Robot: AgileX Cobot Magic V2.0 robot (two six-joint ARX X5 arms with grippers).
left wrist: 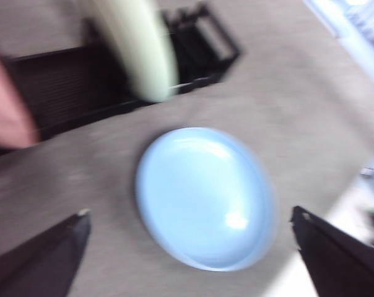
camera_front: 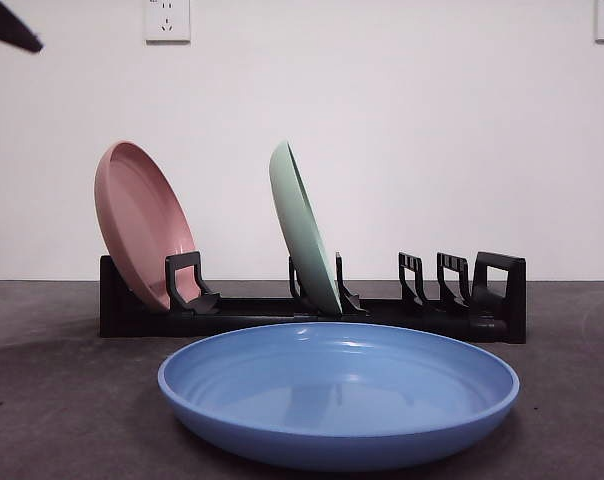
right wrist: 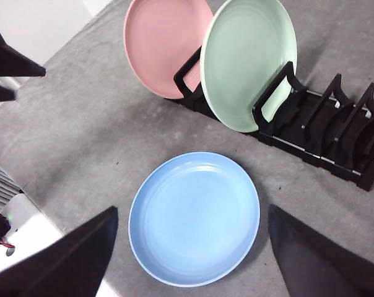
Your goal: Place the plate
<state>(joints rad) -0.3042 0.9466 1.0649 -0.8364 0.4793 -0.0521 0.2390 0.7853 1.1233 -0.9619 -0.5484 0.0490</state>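
A blue plate lies flat on the grey table in front of a black dish rack. A pink plate and a green plate stand in the rack's slots. My right gripper is open and empty, high above the blue plate. My left gripper is also open and empty, high to the left of the blue plate; its view is blurred. The left gripper's black jaws also show at the edge of the right wrist view. A black arm tip shows in the front view's top corner.
The rack has several empty slots beside the green plate. The pink plate stands at the rack's other end. The table's edge runs near the blue plate. A white wall with outlets is behind.
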